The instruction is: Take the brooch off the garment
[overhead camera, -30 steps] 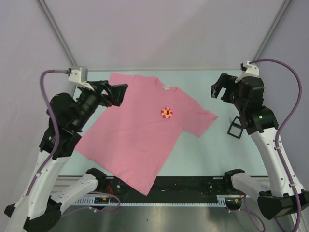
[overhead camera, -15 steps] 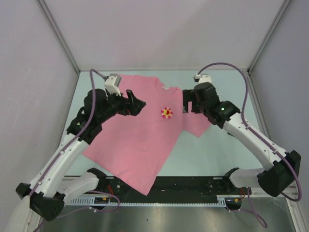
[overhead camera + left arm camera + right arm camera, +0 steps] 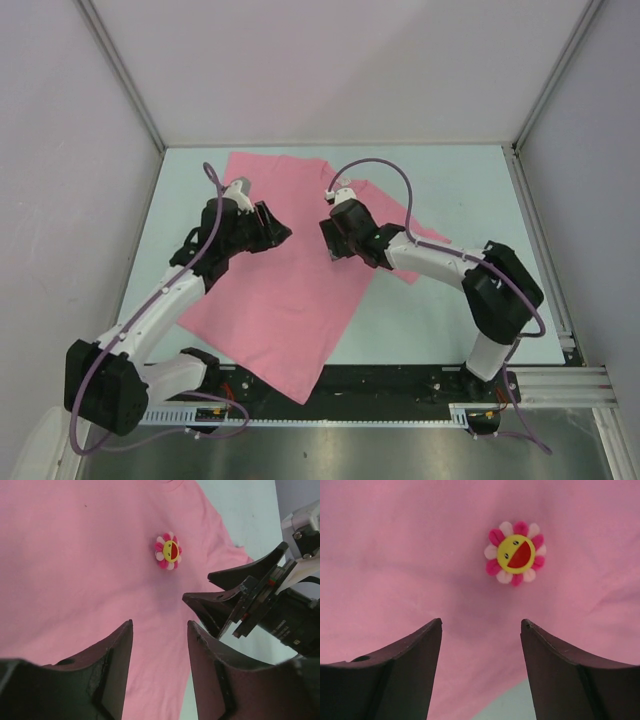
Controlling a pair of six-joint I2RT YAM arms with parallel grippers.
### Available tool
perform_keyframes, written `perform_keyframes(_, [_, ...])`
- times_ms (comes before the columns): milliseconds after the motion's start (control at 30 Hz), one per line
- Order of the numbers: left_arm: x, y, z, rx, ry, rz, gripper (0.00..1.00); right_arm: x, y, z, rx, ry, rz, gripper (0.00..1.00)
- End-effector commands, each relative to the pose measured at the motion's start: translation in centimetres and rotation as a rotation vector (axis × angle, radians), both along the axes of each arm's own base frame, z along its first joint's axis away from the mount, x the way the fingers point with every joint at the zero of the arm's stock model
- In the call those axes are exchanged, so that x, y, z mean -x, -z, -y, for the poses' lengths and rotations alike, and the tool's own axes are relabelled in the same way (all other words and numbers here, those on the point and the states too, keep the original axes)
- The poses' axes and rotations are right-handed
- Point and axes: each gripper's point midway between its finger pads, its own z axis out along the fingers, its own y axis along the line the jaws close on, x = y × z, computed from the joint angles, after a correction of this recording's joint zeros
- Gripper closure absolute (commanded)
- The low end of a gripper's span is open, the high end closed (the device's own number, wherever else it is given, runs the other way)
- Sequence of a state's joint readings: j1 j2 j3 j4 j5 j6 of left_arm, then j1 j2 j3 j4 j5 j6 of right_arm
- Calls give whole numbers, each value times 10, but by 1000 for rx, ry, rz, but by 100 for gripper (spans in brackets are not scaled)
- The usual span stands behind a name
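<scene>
– Where is the brooch (image 3: 516, 553)?
– Upper centre of my right wrist view, pinned flat on the pink garment (image 3: 290, 300), just above the gap of my right gripper (image 3: 481, 625), jaws spread.
– And your left gripper (image 3: 160, 627)?
– Spread too, low in its own view, brooch further up. From above, my right wrist seems to hide it; the garment lies across the bench (image 3: 450, 190).

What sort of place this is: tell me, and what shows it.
Likely a robot lab test booth: left arm and right arm mounted at a table edge, plain white walls close around, one pink shirt laid flat.
</scene>
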State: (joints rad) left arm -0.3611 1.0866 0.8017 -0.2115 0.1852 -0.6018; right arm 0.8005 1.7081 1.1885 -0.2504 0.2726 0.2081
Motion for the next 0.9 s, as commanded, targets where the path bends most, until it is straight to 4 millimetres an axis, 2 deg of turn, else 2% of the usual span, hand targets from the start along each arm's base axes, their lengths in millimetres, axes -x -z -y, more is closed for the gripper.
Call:
perform_keyframes(0, [-19, -2, 7, 54, -10, 15, 48, -26, -5, -24, -68, -1, 107, 33])
perform_keyframes(67, [-22, 7, 12, 67, 6, -23, 48, -29, 0, -28, -64, -4, 117, 34])
perform_keyframes(200, [-22, 12, 22, 101, 47, -67, 46, -38, 10, -31, -54, 21, 143, 38])
perform_keyframes(267, [-21, 14, 23, 107, 50, -79, 45, -43, 10, -35, -54, 20, 157, 38])
perform_keyframes(333, [-19, 13, 23, 113, 53, -78, 44, -48, 20, -36, -23, 22, 156, 38])
perform_keyframes(367, [-18, 15, 23, 111, 55, -80, 44, -52, 18, -40, -25, 23, 164, 38])
perform_keyframes(433, [-16, 12, 23, 116, 59, -72, 44, -55, 29, -39, 10, 33, 156, 39])
perform_keyframes(533, [-11, 17, 22, 117, 66, -81, 44, -61, 34, -36, 32, 75, 173, 42])
perform_keyframes(867, [-6, 21, 29, 154, 93, -87, 43, -74, 53, -33, 70, 107, 160, 43])
